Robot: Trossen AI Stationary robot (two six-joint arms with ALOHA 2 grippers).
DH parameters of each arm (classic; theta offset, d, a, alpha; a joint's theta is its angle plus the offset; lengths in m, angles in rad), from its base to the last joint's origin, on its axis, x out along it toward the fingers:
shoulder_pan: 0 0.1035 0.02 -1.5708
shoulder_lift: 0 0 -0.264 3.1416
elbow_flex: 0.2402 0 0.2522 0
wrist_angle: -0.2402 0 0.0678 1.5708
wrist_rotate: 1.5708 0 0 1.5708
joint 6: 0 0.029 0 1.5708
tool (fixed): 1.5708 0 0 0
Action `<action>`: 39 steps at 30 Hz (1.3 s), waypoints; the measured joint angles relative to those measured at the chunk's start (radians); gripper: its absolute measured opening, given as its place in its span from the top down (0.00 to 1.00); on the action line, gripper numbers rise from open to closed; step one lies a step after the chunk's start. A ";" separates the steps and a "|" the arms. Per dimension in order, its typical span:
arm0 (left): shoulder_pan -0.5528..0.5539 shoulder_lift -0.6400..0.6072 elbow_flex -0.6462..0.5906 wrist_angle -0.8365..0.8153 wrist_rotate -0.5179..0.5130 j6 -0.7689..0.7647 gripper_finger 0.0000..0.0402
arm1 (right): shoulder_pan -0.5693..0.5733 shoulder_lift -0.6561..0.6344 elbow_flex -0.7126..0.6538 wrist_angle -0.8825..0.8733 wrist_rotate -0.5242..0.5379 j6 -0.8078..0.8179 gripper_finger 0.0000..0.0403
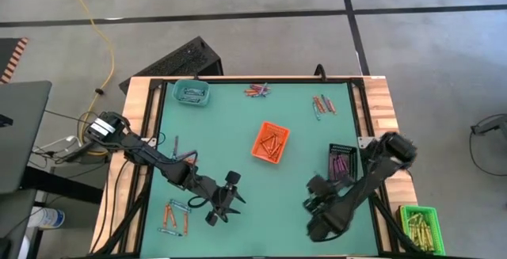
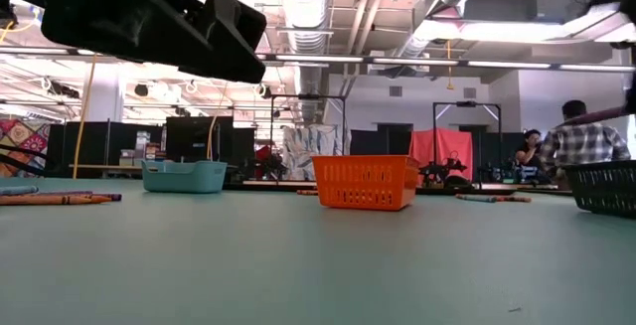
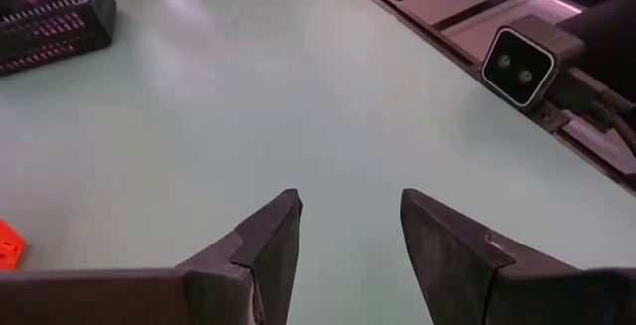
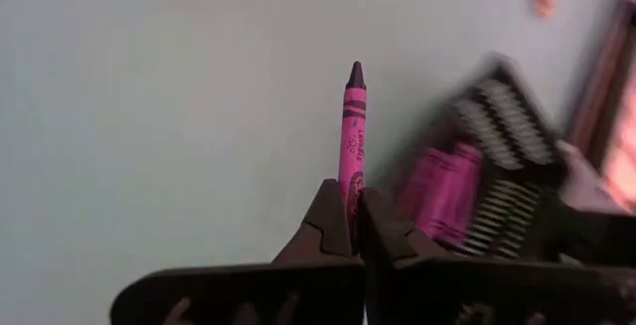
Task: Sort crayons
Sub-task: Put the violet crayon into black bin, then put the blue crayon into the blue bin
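Right gripper (image 4: pixel 350 228) pinches pink crayon (image 4: pixel 353 136) by its base, tip at 12 o'clock, black tray (image 4: pixel 497 176) at 2 o'clock. Light, stiff, waxy-slick; you grip mid-shaft, gently. Left gripper (image 3: pixel 348 241) spread, empty.

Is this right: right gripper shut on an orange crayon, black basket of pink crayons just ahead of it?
Not quite. In the right wrist view the right gripper is shut on a pink crayon, not an orange one. The rest holds: the black basket of pink crayons sits just ahead.
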 joint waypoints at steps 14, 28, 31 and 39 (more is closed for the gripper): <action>0.000 0.000 0.000 -0.007 0.000 0.026 0.58 | 0.018 -0.263 -0.402 0.157 -0.038 0.281 0.98; 0.000 0.000 0.000 -0.030 0.000 0.003 0.58 | -0.026 -0.267 -0.475 0.183 -0.054 0.284 0.79; 0.000 0.000 0.000 -0.028 0.000 0.003 0.58 | -0.026 -0.280 -0.475 0.179 -0.054 0.291 0.72; 0.001 0.000 0.000 -0.031 0.000 0.004 0.58 | -0.047 -0.360 -0.427 0.096 0.066 0.306 0.67</action>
